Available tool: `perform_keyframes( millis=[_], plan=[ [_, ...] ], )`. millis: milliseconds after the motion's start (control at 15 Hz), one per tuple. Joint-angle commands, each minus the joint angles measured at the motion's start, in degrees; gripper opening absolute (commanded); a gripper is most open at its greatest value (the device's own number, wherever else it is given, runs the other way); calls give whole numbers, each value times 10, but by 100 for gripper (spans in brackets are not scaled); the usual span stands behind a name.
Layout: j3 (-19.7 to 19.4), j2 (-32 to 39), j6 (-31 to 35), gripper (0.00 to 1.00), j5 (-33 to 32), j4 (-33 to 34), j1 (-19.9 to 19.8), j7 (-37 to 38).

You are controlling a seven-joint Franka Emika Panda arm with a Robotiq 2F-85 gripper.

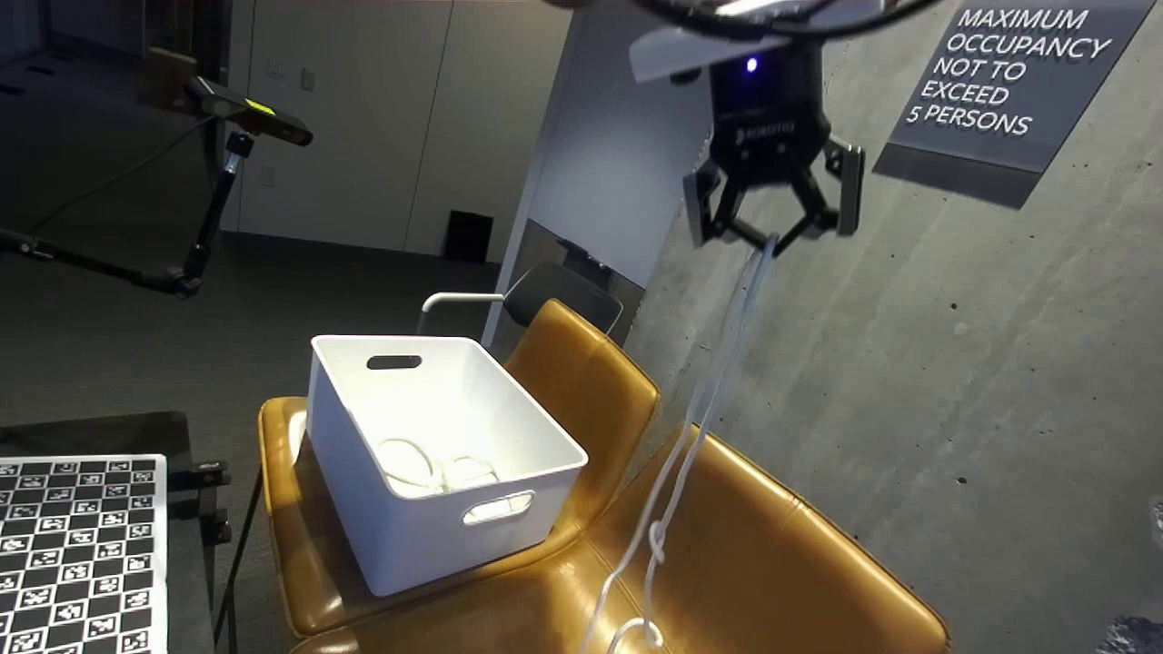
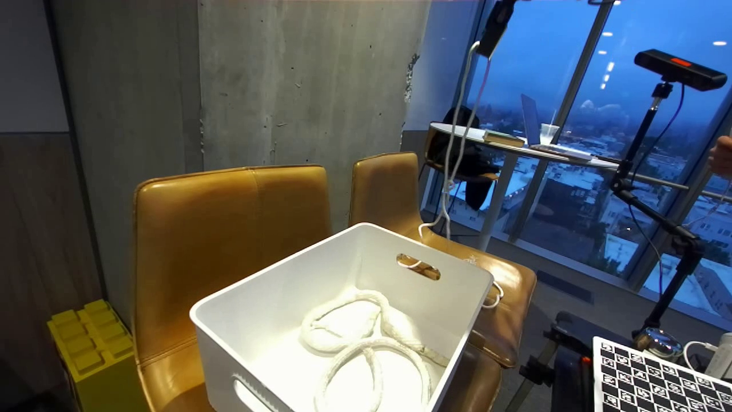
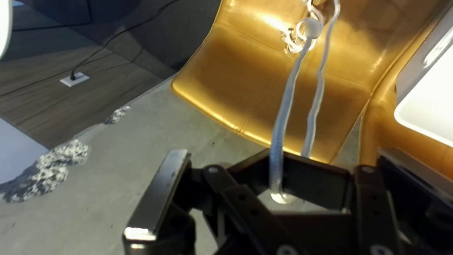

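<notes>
In the wrist view we see the gripper (image 3: 277,153) clamped on a white rope (image 3: 287,91), its long axis straight below; in an exterior view, the rope hangs beyond the bin (image 2: 303,286); in an exterior view, we read "ROBOTIQ" and, on a sign (image 1: 1008,91), "MAXIMUM OCCUPANCY NOT TO EXCEED 5 PERSONS".

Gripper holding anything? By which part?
Yes: the black two-finger gripper pinches a thin, knotted white rope at the top of the rope's doubled, hanging length.
</notes>
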Motion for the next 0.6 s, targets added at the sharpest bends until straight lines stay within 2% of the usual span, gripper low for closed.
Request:
perform_keyframes(
  millis=[0,267,533],
  plan=[
    [15,18,-98,0,-18,137,24,20],
    [35,41,-173,0,-31,249,54,32],
    [58,60,-222,0,-53,318,93,51]
  ],
)
